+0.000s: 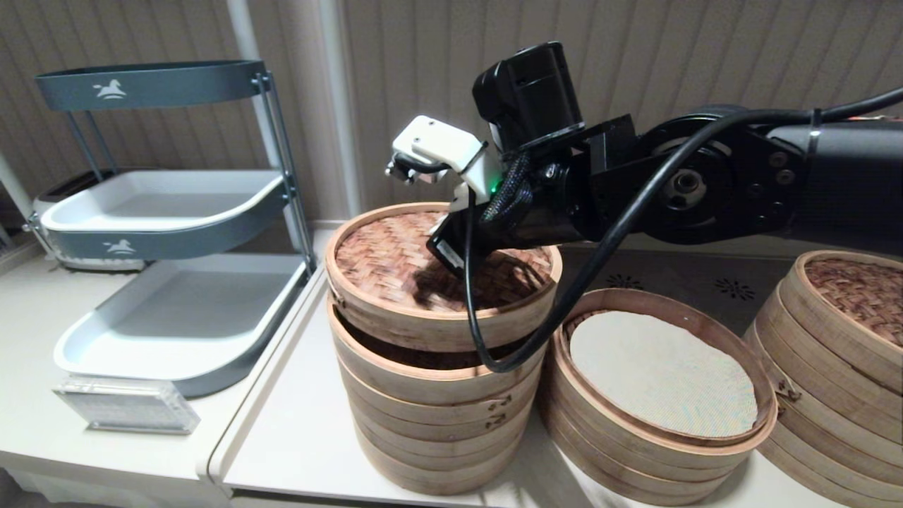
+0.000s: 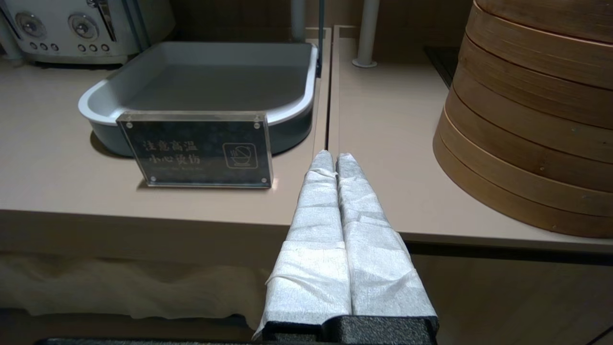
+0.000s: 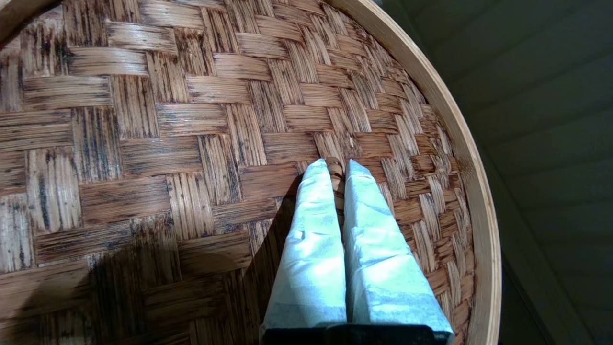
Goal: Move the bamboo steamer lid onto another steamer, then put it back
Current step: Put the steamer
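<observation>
**Lid pinched by its loop handle above the tall steamer stack**

While the right gripper (image 3: 335, 165) is reaching in from the robot's right over the middle steamer stack (image 1: 434, 416), its cloth-wrapped fingers (image 3: 311, 249) are pinching the small loop handle (image 3: 335, 167) at the centre of the bamboo steamer lid (image 1: 384, 261). The lid is sitting tilted, with a dark gap showing between its pale rim band and the top ring of the stack along the front edge. Just beside the stack, on the robot's right, the low wide steamer (image 1: 656, 430) is lying uncovered, showing its cream mesh liner (image 1: 659, 374). Another woven-topped stack (image 1: 839, 339) is standing at the far right edge.

The left gripper (image 2: 335, 158) is hanging low in front of the counter edge (image 2: 143, 215), its wrapped fingers (image 2: 316, 225) pressed together on nothing. Ahead of it a clear acrylic sign (image 2: 196, 148) is carrying Chinese characters that read as a high-temperature scald warning, plus a small pictogram. Behind the sign a grey tray (image 2: 201, 81) is forming the bottom tier of a three-level rack (image 1: 162, 212) whose upper bands are bearing a white horse logo (image 1: 109, 89). A pale toaster (image 2: 76, 28) is standing behind.
</observation>
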Available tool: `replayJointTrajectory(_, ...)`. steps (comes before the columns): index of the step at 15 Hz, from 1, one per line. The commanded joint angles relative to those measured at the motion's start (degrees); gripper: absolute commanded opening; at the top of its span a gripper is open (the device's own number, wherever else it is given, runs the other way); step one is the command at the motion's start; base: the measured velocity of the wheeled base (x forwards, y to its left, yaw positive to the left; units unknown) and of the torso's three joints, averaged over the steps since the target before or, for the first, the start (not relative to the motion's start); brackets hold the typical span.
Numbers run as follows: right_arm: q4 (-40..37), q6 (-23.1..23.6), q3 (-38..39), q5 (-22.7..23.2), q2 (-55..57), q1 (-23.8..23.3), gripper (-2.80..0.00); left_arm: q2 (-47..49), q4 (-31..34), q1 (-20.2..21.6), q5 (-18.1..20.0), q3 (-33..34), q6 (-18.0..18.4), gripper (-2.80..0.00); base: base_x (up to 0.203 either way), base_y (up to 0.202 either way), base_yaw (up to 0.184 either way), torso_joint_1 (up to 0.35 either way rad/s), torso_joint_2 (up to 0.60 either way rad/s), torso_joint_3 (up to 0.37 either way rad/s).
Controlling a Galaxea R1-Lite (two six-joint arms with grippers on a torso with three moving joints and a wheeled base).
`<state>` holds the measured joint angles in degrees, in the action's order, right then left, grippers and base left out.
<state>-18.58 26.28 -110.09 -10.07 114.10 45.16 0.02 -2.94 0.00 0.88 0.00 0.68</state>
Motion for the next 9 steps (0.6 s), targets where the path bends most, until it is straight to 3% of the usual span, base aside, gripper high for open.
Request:
replayJointTrajectory(1,-0.1,0.1,0.3,0.0,-0.1,0.4,-2.80,0.0,0.0,0.0,0.0,1.6,0.0,-2.80,0.000,0.000,0.000,0.000,0.00,0.000)
replayJointTrajectory(9,-0.1,0.1,2.0,-0.1,-0.6,0.9,-2.80,0.0,0.0,0.0,0.0,1.6,0.0,-2.80,0.000,0.000,0.000,0.000,0.00,0.000)
